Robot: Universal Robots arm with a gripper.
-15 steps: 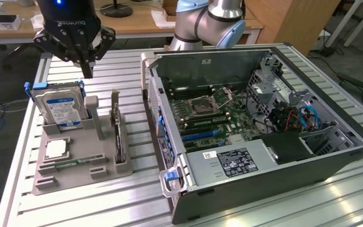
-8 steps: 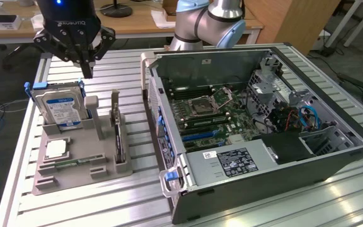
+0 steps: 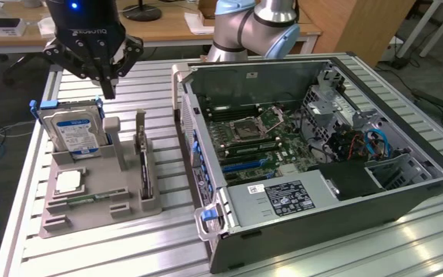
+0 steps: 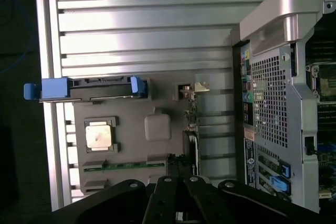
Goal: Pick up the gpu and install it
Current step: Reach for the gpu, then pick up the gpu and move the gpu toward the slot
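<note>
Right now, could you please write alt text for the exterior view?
The shut gripper hangs near the far end of a gray holder; the gpu and a hard drive stand on edge in it. An open computer case sits at the exterior view's right.

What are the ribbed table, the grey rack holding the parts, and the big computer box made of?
The table: looks like bare aluminium, ribbed slats with bright glare. The grey rack: probably matte plastic, dull and moulded-looking, no shine. The computer box: seemingly sheet metal, dark painted outside, plain grey inside with punched holes.
</note>
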